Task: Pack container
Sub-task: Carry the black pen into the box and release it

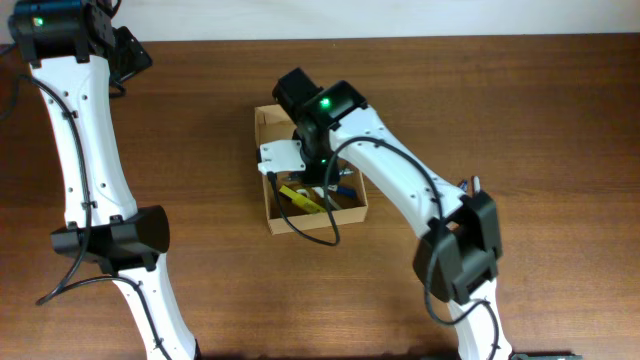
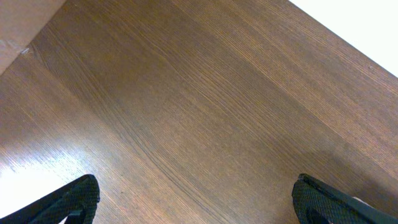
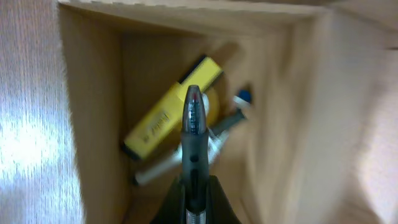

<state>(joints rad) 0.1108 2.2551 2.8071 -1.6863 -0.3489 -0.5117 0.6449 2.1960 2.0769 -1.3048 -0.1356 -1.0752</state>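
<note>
Okay, mid-task. The container [image 1: 266,125] sits mid-surface [image 1: 200,150], top open, under my right arm and well apart from my left.

My right gripper [image 3: 194,202] is clenched on a dark pen [image 3: 194,130]. The pen's silvery-tipped end points down into the container and hangs above the contents; from the wrist view I can't tell if it touches them.

Already inside:
- a yellow highlighter [image 3: 169,121], lying slanted on the container floor
- a silvery pen [image 3: 158,169] beside and partly under it, with a blue end toward the far corner

The view is blurry, so I can't say whether there's more in there.

My left gripper [image 2: 196,199] is released, jaws wide apart, nothing between them. It hangs over bare wood at the far left corner and isn't involved.

Progress, my call: past halfway. At least two items are packed and a third is lined up over the opening. Left to do is let go of the dark pen so it lands with the others, pull my arm clear, then probably pack the loose items and close the container up. The overhead shows loose items on the surface by my right arm, so this probably isn't the last one.
</note>
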